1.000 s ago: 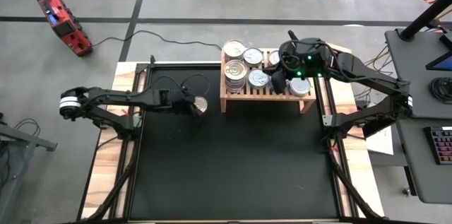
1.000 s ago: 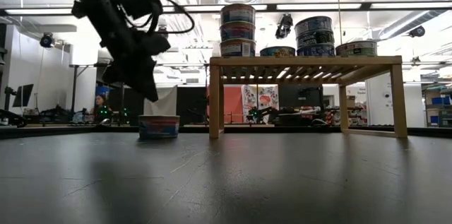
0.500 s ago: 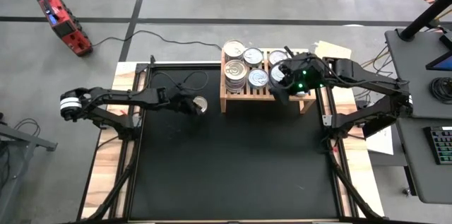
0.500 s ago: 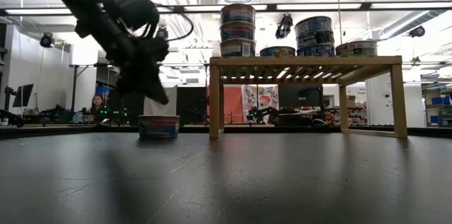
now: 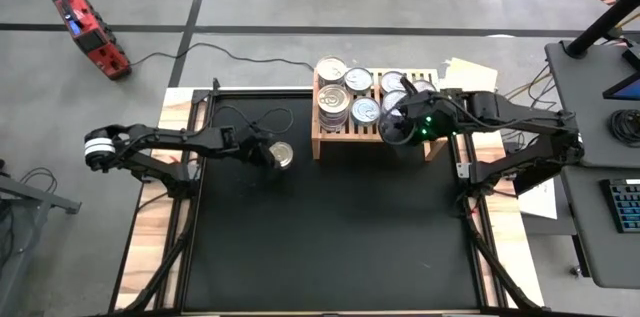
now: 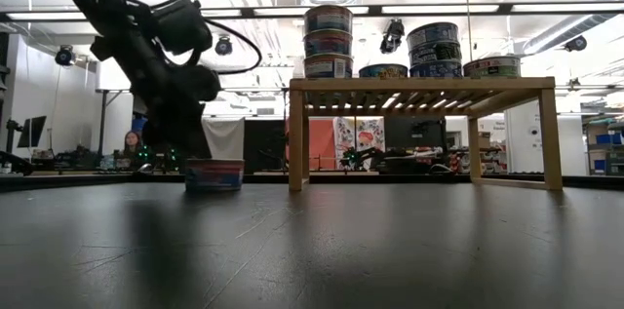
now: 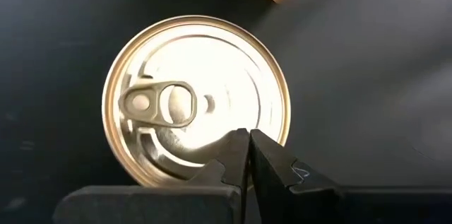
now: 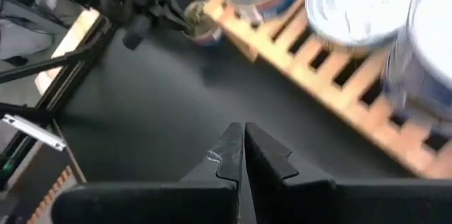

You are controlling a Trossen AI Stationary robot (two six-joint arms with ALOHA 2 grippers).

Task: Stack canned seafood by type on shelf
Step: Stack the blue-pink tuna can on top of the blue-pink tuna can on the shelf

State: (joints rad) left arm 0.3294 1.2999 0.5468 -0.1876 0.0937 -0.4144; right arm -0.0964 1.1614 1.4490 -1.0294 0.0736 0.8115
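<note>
One tin of canned seafood (image 5: 284,155) stands upright on the black mat, left of the shelf (image 5: 345,133), its pull-tab lid (image 7: 191,90) up. My left gripper (image 7: 247,143) is shut, slanting down, its tips over the lid's edge. Several more tins rest on the light-wood shelf (image 6: 419,85), among them two stacks of three (image 6: 328,41). My right gripper (image 8: 244,146) is shut and holds nothing. It hangs high above the shelf's front edge (image 5: 385,131). My left gripper has its shut fingertips (image 7: 240,155) over the lid's rim (image 7: 212,171), on the side toward the table's left, slanting down from the left. Whether they touch the lid I cannot tell. The tin stands flat on the mat.
The black mat (image 5: 330,237) lies free over its middle and near part. Wooden table borders (image 5: 160,197) flank it. A red tool (image 5: 90,32) with a cable lies on the floor beyond. A person (image 6: 132,143) sits far back in the room.
My left gripper has sunk and tipped further down onto the tin on the mat, staying shut. My right gripper has come from over the shelf's tins toward the table's near edge, sinking a little and rolling about its own line, still shut.
</note>
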